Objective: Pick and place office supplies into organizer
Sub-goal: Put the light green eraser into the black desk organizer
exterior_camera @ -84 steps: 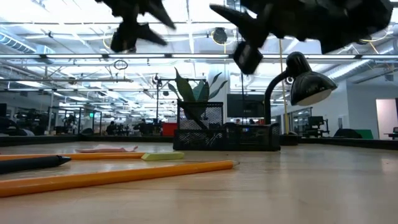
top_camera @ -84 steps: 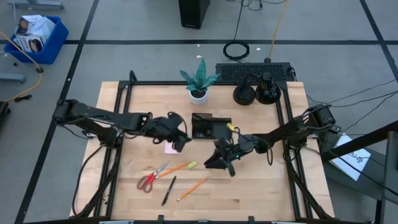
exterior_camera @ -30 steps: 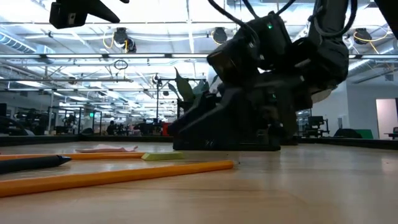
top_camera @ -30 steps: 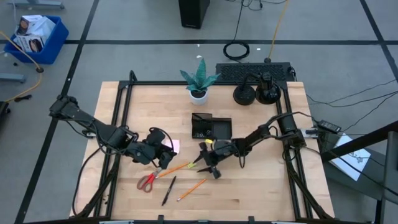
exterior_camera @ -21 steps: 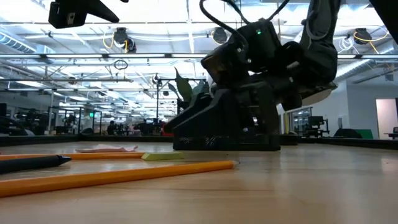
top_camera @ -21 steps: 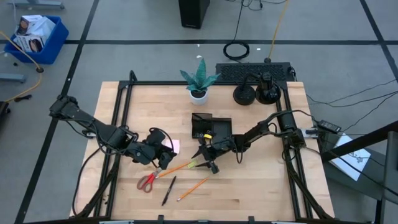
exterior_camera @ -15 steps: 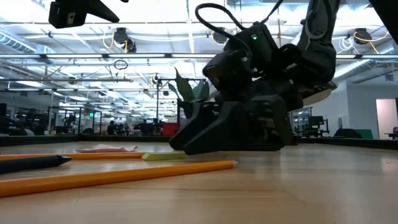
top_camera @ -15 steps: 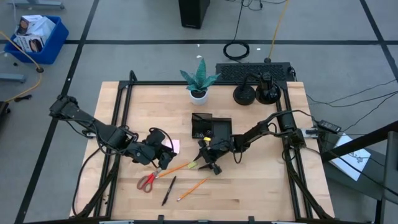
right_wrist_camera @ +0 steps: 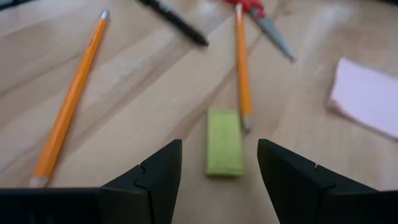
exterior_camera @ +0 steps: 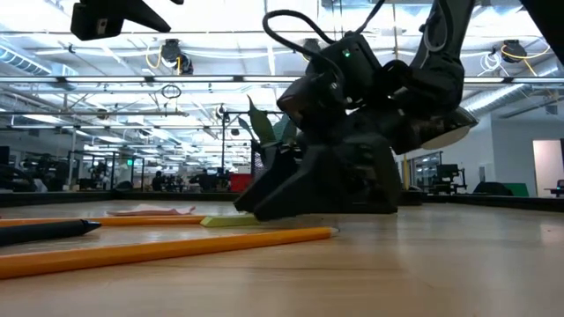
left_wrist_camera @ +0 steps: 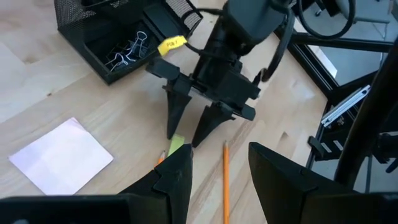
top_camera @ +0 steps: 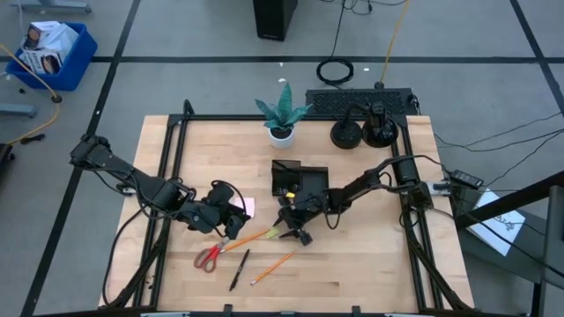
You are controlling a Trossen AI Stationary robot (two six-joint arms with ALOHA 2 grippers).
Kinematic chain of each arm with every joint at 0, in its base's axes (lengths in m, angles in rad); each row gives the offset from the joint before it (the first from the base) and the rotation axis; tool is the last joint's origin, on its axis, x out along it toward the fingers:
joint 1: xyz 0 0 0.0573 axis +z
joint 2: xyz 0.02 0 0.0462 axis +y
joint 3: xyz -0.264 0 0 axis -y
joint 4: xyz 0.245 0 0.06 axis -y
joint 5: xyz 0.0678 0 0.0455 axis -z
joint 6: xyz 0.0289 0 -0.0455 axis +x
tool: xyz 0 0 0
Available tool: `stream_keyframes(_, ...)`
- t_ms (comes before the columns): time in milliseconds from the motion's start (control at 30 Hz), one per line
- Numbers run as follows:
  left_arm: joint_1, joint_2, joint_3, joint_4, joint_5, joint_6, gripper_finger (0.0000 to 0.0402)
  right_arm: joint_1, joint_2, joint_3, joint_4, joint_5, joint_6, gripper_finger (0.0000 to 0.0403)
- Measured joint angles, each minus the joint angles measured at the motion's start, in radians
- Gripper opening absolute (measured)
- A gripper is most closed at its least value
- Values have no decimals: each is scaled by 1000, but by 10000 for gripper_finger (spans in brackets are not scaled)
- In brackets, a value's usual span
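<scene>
My right gripper [right_wrist_camera: 219, 148] hangs open just above the table, its fingers on either side of a flat yellow-green highlighter piece [right_wrist_camera: 224, 142] that lies on the wood and touches neither finger. My left gripper [top_camera: 231, 220] waits open and holds nothing, next to the pink sticky pad [top_camera: 244, 208]. Beside the highlighter [top_camera: 271, 233] lies an orange pencil [top_camera: 249, 238]. Nearer the front lie red-handled scissors [top_camera: 211, 254], a black pen [top_camera: 239, 269] and a second pencil [top_camera: 273, 267]. The black organizer [top_camera: 298, 179] stands just behind my right gripper, binder clips [left_wrist_camera: 127, 53] in one compartment.
A potted plant [top_camera: 282, 114], a keyboard [top_camera: 357, 101] and a black desk lamp stand along the far edge. A black frame [top_camera: 172, 176] borders the table. Bare wood stretches at the near right [top_camera: 352, 273].
My right gripper has moved a little toward the table's left edge and dropped lower, so its open fingers now stand over the yellow-green highlighter. The supplies on the table have not moved.
</scene>
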Motion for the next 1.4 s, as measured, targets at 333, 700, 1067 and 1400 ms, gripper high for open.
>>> stream_keyframes(333, 0, 0, 0, 0, -10, 14, 161, 13, 0, 0, -19, 58, 99, 201)
stream_keyframes(700, 0, 0, 0, -1, -11, 25, 161, 13, 15, 11, -14, 76, 92, 199)
stream_keyframes(1067, -11, 0, 0, -9, 8, 7, 161, 20, 60, 83, -70, 76, 122, 167)
stream_keyframes(1400, -10, 0, 0, -17, 0, 22, 161, 21, 61, 82, -91, 82, 122, 103)
